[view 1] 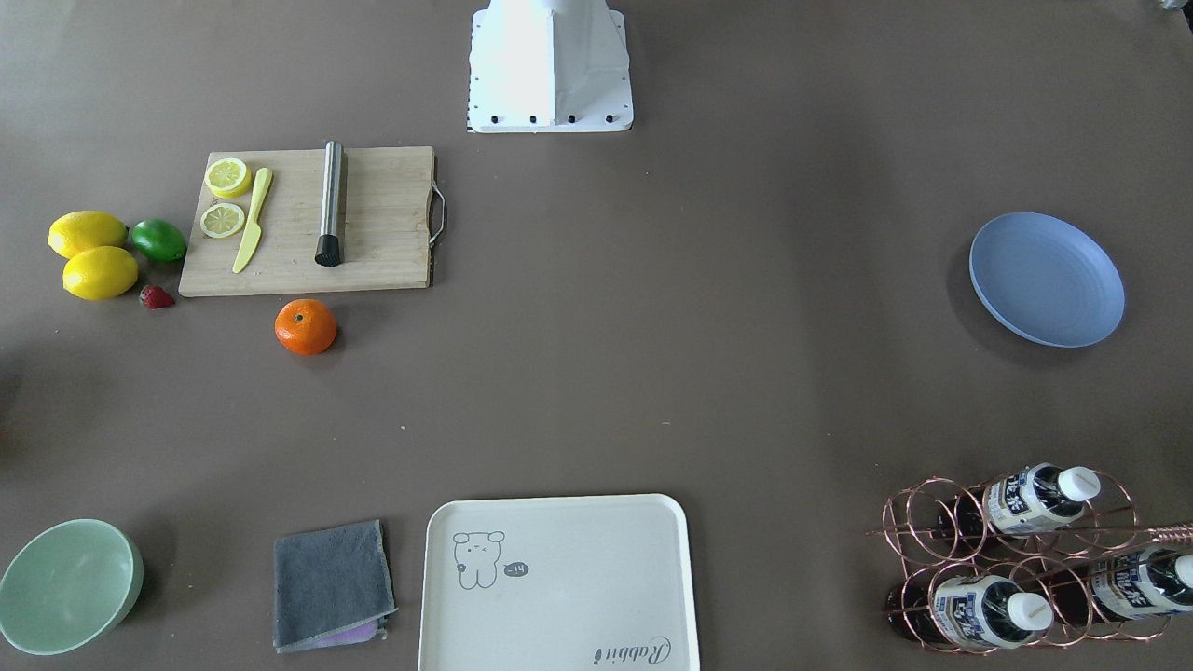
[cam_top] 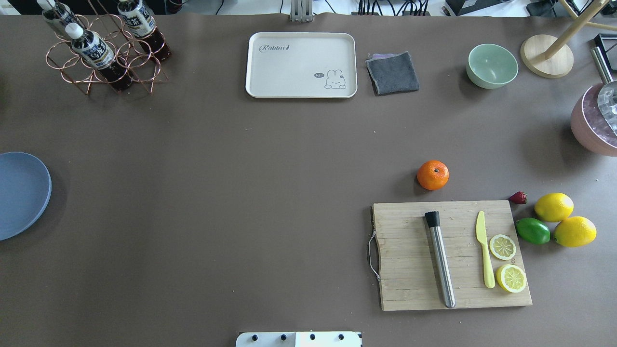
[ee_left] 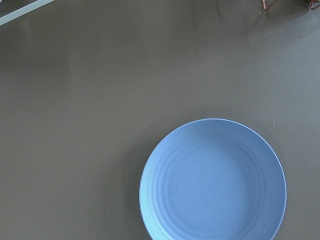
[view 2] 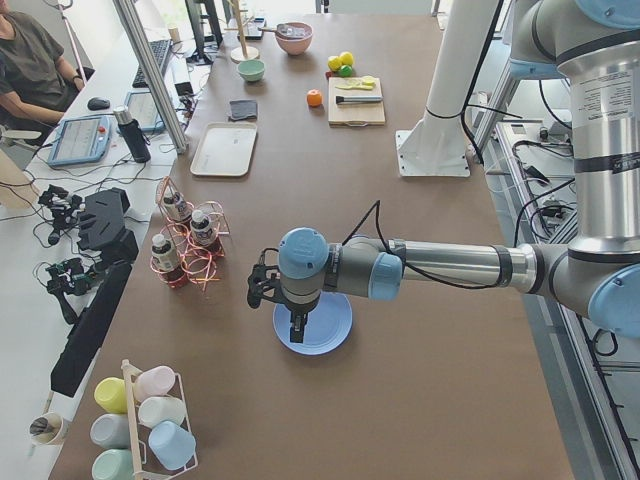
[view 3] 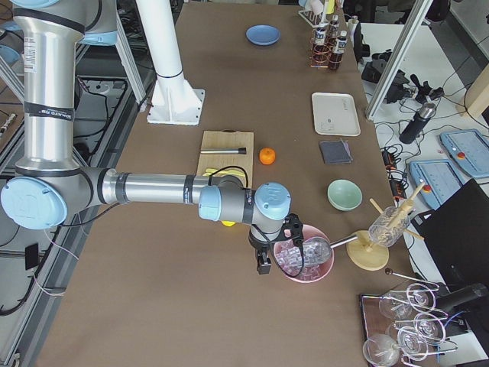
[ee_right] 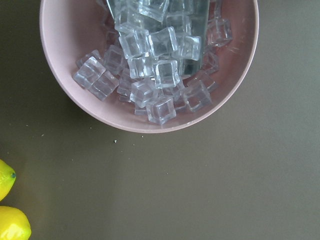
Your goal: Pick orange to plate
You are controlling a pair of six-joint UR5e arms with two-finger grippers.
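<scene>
Orange (view 1: 306, 327) on table, stem up; light-blue plate (view 1: 1046, 279) well apart.

The plate (cam_top: 21, 193) runs off the overhead view's left edge, and the left wrist camera cuts its lower rim. From the table's left end, the left gripper (view 2: 299, 327) hangs in front of the plate and covers part of it. Its jaws are too small to read. It's the same from the other end, where the right gripper (view 3: 262, 264) hides a bit of the pink bowl (view 3: 315, 277). The orange (view 2: 314, 97) is only a dot from the left end. The tray (view 1: 578, 596) is clipped by the front view's bottom edge.
</scene>
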